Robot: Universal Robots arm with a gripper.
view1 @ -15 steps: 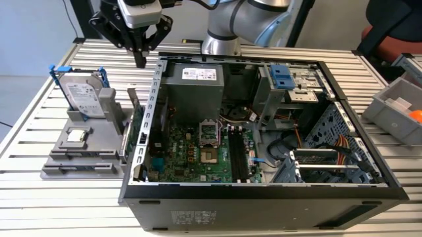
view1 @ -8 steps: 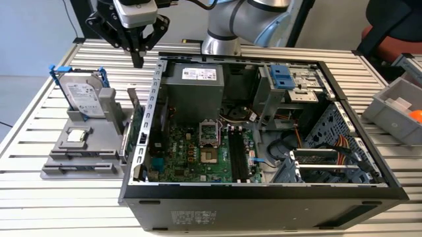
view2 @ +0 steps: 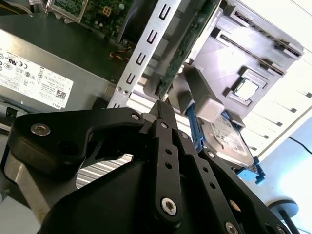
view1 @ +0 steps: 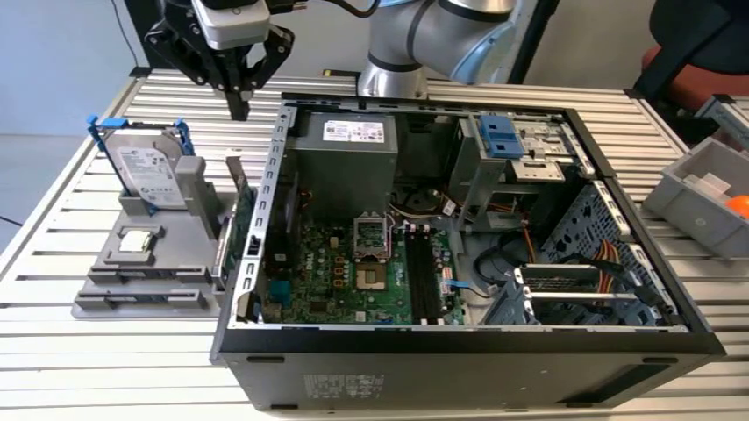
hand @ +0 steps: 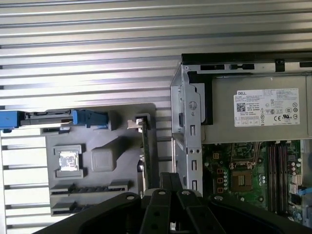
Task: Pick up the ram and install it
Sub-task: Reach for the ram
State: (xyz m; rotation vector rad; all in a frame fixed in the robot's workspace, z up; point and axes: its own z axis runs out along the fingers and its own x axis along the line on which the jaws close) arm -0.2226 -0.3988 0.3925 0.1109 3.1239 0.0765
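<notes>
Ram: one long, thin, dark-green circuit-board stick (view1: 244, 232) (view2: 183, 46) (hand: 145, 146). It stands on its long edge in one of the two parallel slots at the front of the grey plastic holder (view1: 117, 263).
Claw: one black two-fingered claw (view1: 240, 110) (view2: 161, 105) (hand: 168, 178), fingers pressed together, holding nothing. It hangs above the expansion card's end nearest the hard drive, not touching it.
Other counts: one silver hard drive in a blue frame (view1: 150, 171), upright on the holder, and one square processor chip (view1: 139, 241).
Worktop: slatted metal worktop (view1: 117, 368), carrying holder and case.

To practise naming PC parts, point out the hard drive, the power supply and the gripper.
hard drive (view1: 150, 171), exterior view, on its silver labelled face.
power supply (view1: 345, 175), exterior view, on its grey side.
gripper (view1: 238, 112), exterior view, at its closed fingertips.
</notes>
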